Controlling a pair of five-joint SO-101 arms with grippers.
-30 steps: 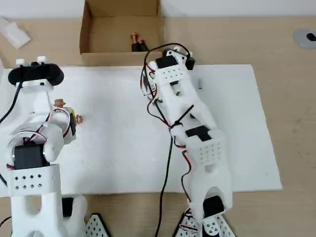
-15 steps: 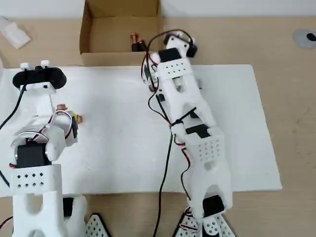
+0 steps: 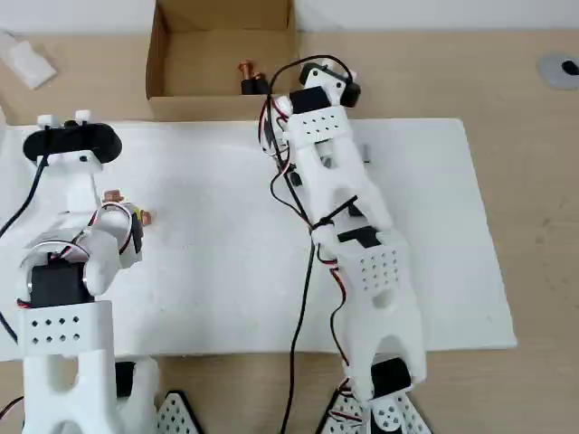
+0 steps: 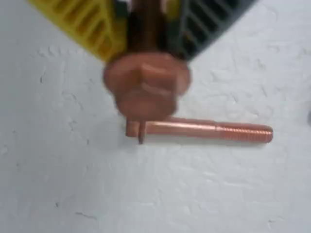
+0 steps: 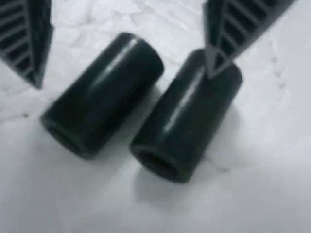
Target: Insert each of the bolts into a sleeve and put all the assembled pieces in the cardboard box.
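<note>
bolt point(image 4: 146, 85) being clamped in left gripper point(image 4: 146, 29) above loose bolt point(image 4: 204, 131), right gripper point(image 5: 124, 65) jaws being held apart over sleeves point(image 5: 102, 94)

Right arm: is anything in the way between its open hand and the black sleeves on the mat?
Nothing visible blocks it. The right hand is open over the mat. One sleeve lies between its fingers, and the second sleeve lies right beside that, partly under one finger.
</note>
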